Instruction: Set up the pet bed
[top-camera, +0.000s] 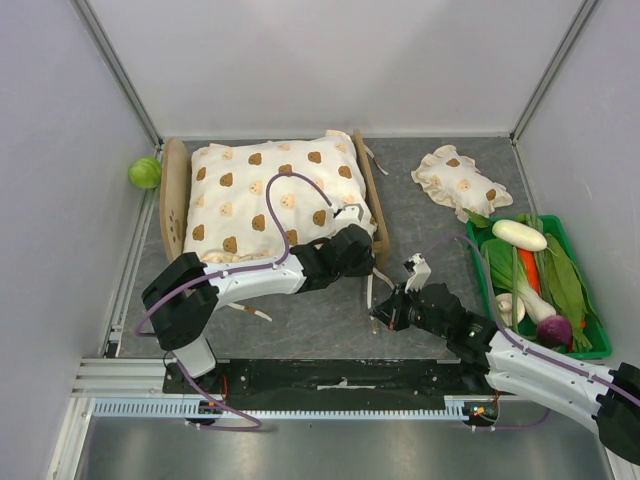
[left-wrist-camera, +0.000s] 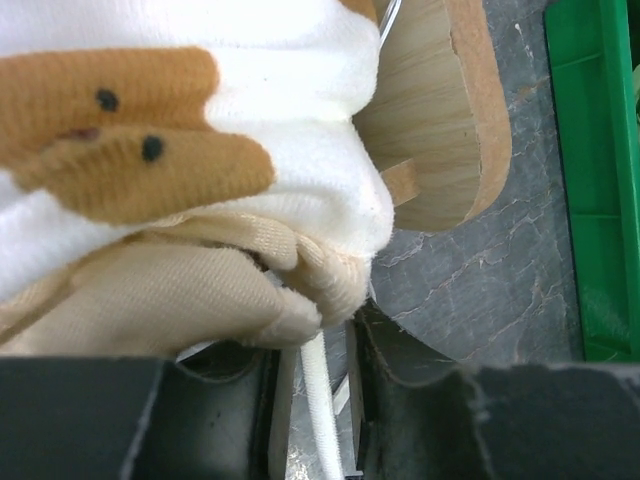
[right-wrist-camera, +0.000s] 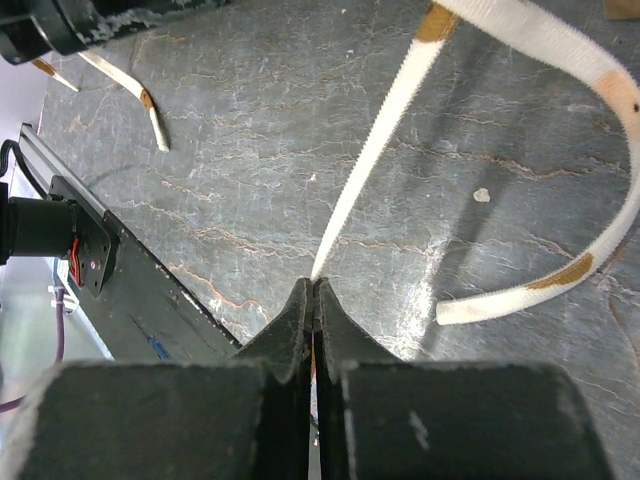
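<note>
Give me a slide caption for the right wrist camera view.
Right gripper pinched shut on a cream tie strap, which runs straight across the dark stone-patterned table.

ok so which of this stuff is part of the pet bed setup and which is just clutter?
Job: pet bed, bear-print cushion, its tie pinched in the right tool, probably the small frilled pillow.
Lying about: green crate of vegetables, green ball.

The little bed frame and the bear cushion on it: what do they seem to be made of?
Bed frame: apparently light unpainted wood, matte; straight grain lines show on its rounded end board. Cushion: soft cloth, cream with brown bear patches; fine ribbed weave and puffy folds show.
</note>
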